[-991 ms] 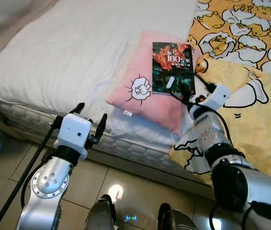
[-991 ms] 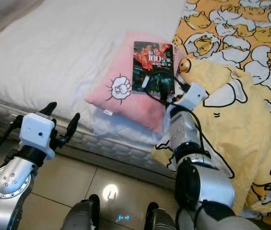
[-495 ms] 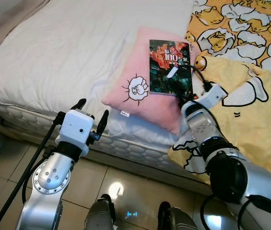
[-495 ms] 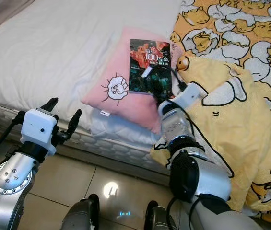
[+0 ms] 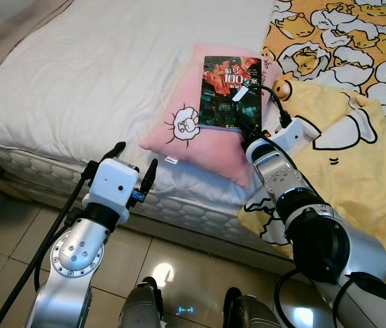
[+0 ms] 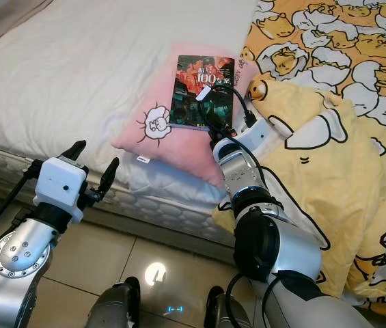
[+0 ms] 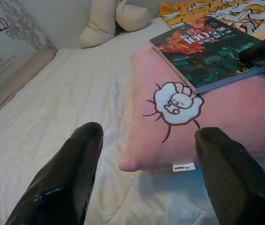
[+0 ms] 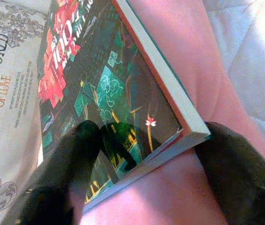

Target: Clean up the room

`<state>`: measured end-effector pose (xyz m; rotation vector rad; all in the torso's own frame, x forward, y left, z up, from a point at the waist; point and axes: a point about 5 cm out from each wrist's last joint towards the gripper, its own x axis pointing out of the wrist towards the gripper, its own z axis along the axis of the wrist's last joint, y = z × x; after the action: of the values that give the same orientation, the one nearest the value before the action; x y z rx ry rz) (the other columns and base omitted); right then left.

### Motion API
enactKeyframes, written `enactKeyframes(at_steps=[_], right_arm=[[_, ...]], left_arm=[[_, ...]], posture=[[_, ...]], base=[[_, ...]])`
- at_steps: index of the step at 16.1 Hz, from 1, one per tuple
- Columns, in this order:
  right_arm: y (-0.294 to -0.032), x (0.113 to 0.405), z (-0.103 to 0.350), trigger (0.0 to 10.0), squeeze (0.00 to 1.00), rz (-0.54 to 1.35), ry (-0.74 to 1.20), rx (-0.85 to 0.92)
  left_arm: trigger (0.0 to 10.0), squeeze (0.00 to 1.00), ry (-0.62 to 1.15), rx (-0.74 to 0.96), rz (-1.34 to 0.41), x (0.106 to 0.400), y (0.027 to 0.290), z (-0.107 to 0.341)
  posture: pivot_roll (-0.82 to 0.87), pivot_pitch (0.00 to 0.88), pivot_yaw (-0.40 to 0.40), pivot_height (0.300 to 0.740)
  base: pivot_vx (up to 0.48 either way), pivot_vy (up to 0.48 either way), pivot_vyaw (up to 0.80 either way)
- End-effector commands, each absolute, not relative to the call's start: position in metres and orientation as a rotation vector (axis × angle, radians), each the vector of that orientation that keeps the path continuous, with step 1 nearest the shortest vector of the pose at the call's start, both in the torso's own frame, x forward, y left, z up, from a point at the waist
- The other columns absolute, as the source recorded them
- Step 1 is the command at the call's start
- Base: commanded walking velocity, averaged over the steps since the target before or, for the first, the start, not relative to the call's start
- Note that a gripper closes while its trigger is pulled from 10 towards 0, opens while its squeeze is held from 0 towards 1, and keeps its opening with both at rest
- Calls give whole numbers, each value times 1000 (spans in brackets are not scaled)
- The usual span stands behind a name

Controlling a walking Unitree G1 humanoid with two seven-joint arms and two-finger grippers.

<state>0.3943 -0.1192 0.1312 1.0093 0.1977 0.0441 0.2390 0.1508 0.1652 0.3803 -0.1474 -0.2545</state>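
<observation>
The book (image 5: 230, 93) lies flat on the pink pillow (image 5: 203, 137) on the bed (image 5: 97, 75). Its near corner is straddled by the spread right gripper (image 8: 137, 173), 1 finger above, 1 below. The left gripper (image 7: 146, 178) is held open, idle. The book is judged stiff, light and glossy; the spine edge should be pinched.

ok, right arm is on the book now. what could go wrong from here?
1. The right gripper straddles only one corner of the book, so the book may pivot or slip when lifted.
2. The lower finger is pressed into the soft pink pillow; closing the jaws could pinch the fabric and drag the pillow along.
3. The pillow lies near the mattress edge, so a dragged pillow or dropped book could fall to the floor.
</observation>
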Motion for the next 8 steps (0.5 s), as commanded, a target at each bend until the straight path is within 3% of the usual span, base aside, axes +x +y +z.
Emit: enactKeyframes(at_steps=[1,5,8], right_arm=[[-114,394,130,0,0,56,219,1012],[-121,396,135,0,0,54,175,942],[-124,393,132,0,0,82,158,688]], left_arm=[[10000,0,-135,385,-248,239,152,162],[10000,0,-135,382,-254,244,149,159],[10000,0,-140,375,-267,249,144,156]], posture=[[346,209,-25,740],[325,198,-22,740],[303,177,-20,740]], base=[[0,0,0],[0,0,0],[0,0,0]])
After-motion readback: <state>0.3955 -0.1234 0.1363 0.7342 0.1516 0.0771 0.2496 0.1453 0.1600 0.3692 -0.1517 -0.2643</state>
